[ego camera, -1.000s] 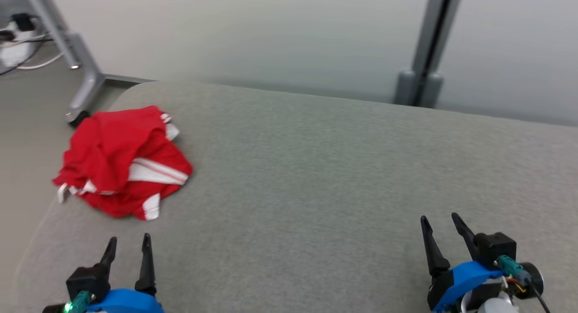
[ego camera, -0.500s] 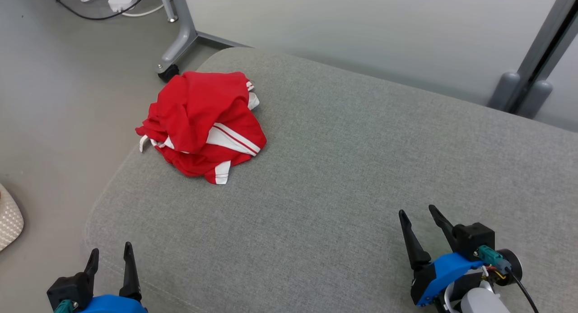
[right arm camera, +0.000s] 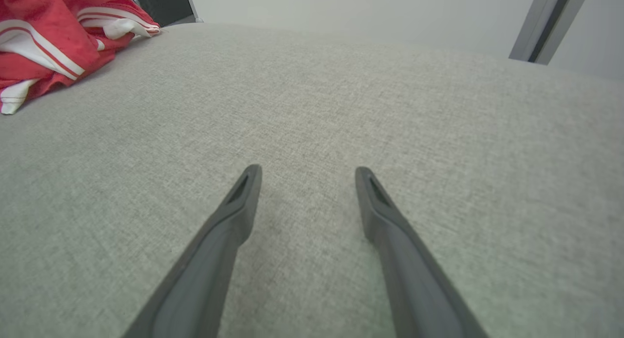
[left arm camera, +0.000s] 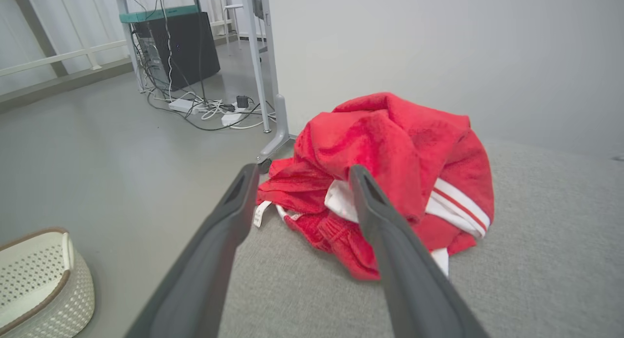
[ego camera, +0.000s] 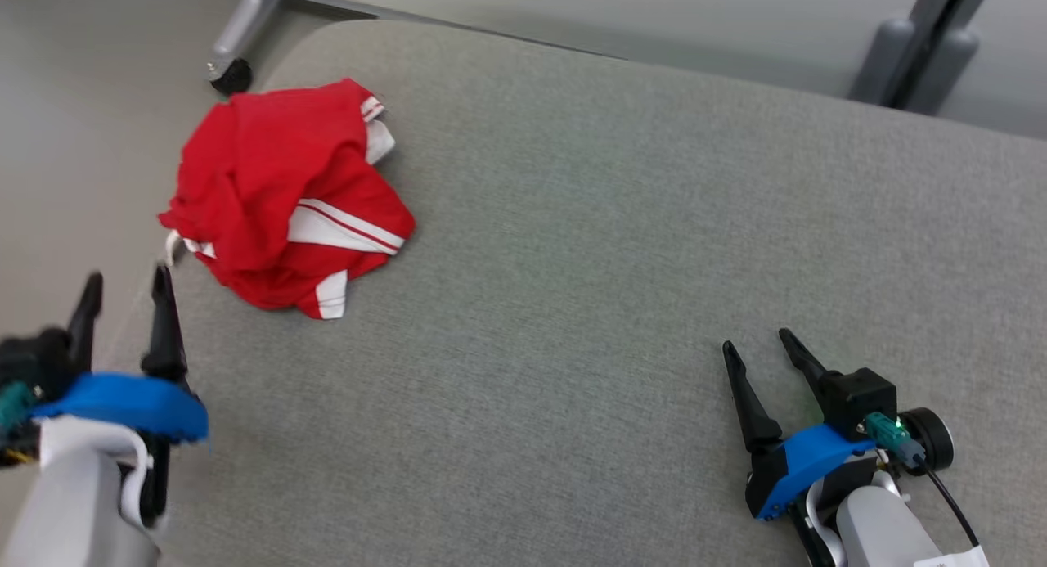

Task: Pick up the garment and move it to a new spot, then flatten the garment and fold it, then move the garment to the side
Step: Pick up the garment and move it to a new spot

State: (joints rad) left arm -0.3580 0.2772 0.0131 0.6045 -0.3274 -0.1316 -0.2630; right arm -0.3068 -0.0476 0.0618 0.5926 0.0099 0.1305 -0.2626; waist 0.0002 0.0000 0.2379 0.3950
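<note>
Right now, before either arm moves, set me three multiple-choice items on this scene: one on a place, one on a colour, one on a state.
1. The garment lies on the grey cushion:
A at its middle
B near its far left corner
C at its right edge

2. The garment's bands are:
A white
B blue
C black

3. The left gripper is:
A shut on the garment
B shut on nothing
C open, short of the garment

Key:
1 B, the head view shows the heap beside the cushion's rounded corner.
2 A, white bands cross the red cloth.
3 C, in the left wrist view its jaws stand apart with the heap ahead of them.
</note>
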